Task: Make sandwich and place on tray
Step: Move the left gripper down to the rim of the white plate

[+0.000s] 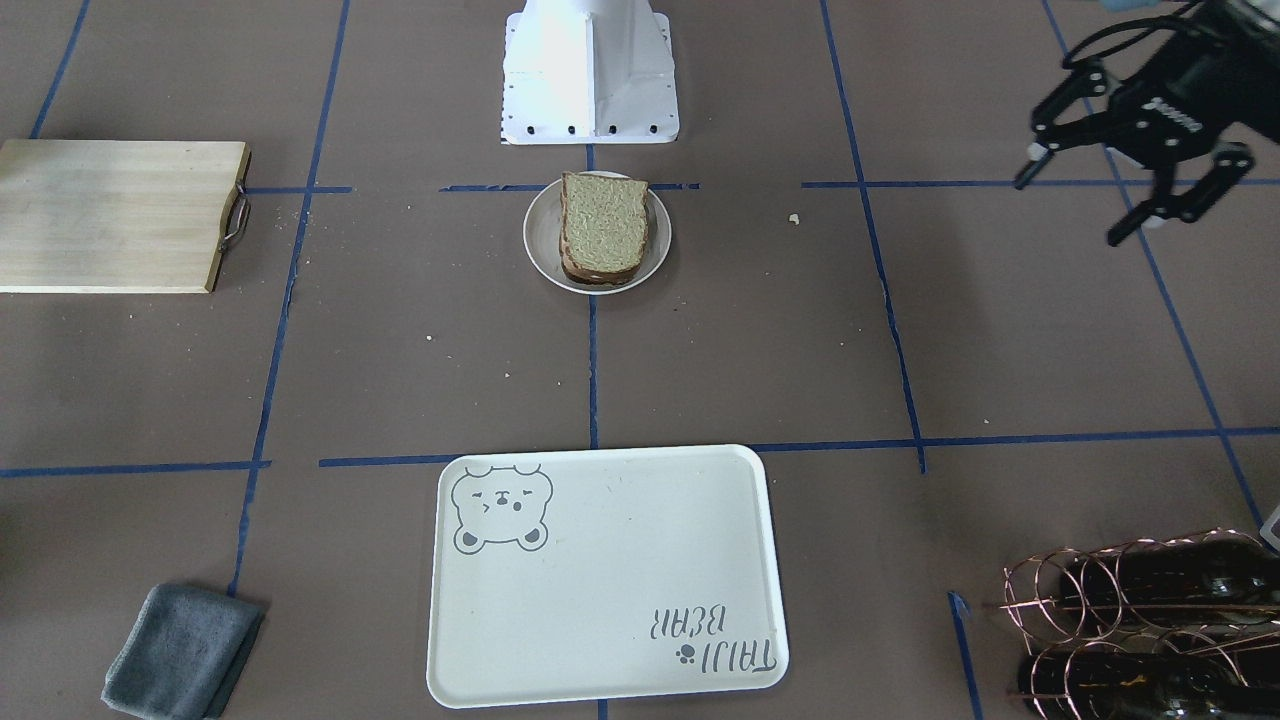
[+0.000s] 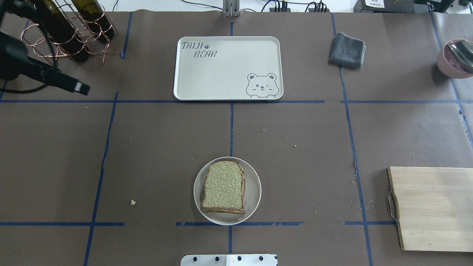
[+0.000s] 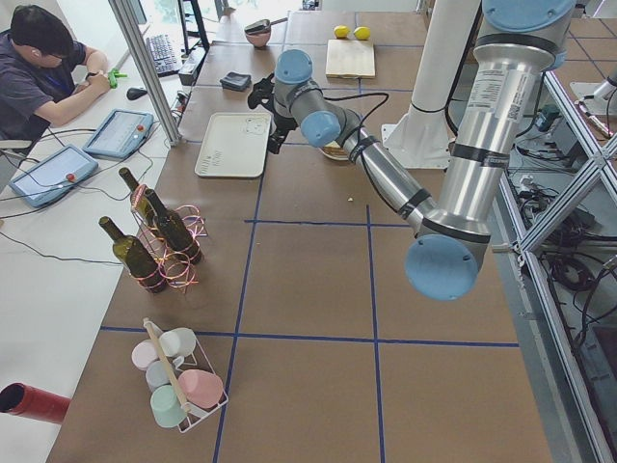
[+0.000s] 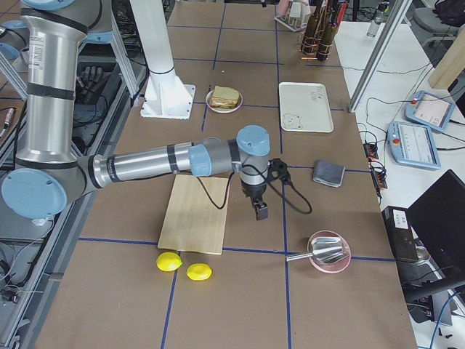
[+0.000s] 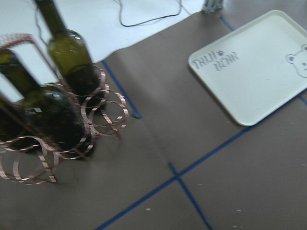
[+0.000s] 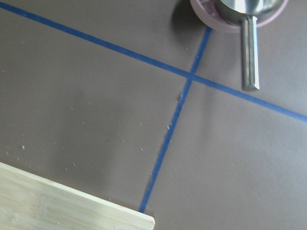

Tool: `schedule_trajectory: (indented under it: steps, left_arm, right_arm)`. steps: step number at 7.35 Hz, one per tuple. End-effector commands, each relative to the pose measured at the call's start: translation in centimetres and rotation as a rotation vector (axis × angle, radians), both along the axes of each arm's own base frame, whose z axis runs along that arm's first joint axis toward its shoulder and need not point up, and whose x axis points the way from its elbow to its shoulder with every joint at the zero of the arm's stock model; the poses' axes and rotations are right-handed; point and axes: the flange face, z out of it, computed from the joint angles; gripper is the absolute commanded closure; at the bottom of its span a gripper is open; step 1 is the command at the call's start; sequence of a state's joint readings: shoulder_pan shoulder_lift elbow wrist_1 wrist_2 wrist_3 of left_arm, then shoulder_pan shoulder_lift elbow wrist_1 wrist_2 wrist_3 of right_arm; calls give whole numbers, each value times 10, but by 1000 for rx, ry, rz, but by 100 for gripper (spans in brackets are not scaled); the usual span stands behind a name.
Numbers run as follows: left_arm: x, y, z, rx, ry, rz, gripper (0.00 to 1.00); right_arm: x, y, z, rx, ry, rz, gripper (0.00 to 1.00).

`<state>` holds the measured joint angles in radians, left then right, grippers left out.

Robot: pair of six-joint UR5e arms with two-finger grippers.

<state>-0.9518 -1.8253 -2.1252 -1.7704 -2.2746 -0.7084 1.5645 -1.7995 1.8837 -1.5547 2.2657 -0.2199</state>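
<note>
The sandwich (image 1: 603,228), two tan speckled bread slices with dark crust stacked together, lies on a small round white plate (image 1: 540,245) near the robot's base; it also shows in the overhead view (image 2: 224,186). The egg is hidden between the slices. The cream tray (image 1: 600,590) with the bear drawing is empty at the far side of the table (image 2: 227,68). My left gripper (image 1: 1078,205) is open and empty, raised off to the left near the bottle rack, far from the sandwich. My right gripper (image 4: 259,209) shows only in the exterior right view, beside the wooden board; it is open.
A pale wooden board (image 2: 432,207) lies at the right. A grey cloth (image 2: 347,50) lies right of the tray. A copper rack with wine bottles (image 2: 66,33) stands at the far left. A pink bowl with a metal scoop (image 2: 456,59) is at the far right. Two lemons (image 4: 182,265) lie beyond the board.
</note>
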Motion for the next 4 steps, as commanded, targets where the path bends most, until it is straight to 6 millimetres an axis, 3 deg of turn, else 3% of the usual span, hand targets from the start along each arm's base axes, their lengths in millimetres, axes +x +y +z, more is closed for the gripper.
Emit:
schedule_trajectory:
  steps: [1,3,4]
  left_arm:
    - [138,78,-24,-250,5,-57,0]
    - [215,136,-17,-398,-21,-107,4]
    - [247,151,-6,-449,-51,-146,12]
  right_arm:
    - [23,45,54,-125,-11,53,0]
    - [20,47,60,-149,-42,63,0]
    - [20,47,60,-148,-42,62,0]
